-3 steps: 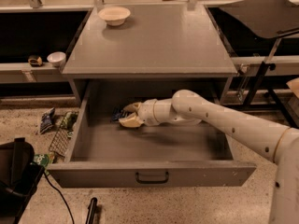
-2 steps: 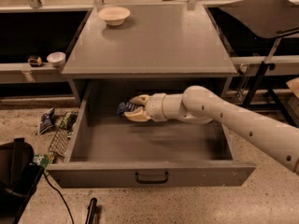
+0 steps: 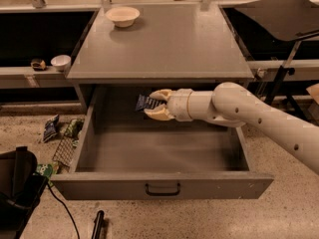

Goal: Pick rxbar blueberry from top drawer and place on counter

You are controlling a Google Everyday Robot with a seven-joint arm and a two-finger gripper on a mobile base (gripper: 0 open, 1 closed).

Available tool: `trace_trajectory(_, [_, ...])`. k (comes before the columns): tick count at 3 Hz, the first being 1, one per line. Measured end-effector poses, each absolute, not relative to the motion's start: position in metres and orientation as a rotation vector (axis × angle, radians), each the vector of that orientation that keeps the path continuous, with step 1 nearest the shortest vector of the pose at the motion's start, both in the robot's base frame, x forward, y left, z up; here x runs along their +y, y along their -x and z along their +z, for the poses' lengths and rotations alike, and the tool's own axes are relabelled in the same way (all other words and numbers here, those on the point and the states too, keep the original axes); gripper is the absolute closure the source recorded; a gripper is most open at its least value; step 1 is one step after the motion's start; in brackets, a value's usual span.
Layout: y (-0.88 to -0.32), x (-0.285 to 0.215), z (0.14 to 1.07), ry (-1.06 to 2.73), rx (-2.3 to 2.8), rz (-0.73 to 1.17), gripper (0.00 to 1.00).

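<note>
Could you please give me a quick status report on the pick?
Pincer shut on rxbar blueberry, held inside the open top drawer. Bar not yet on counter. Counter's front edge overhead; bowl at its far left corner.

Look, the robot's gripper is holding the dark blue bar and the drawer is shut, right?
Not quite. The top drawer is open, not shut; the camera view shows its inside. The rest is right: the gripper, over the drawer's back part and below the counter, grips the rxbar blueberry.
</note>
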State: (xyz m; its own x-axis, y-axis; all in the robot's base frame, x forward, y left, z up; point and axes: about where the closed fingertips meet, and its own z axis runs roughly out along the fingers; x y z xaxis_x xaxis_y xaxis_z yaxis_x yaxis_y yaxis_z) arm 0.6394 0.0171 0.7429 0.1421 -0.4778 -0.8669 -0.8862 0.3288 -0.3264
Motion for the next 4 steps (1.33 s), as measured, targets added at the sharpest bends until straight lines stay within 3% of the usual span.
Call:
trace_trajectory(1, [-0.640, 0.018, 0.743, 1.309, 1.495, 0.464, 1.00])
trace_trajectory(4, [-0.691, -0.005, 0.857, 1.442, 1.287, 0.110, 1.00])
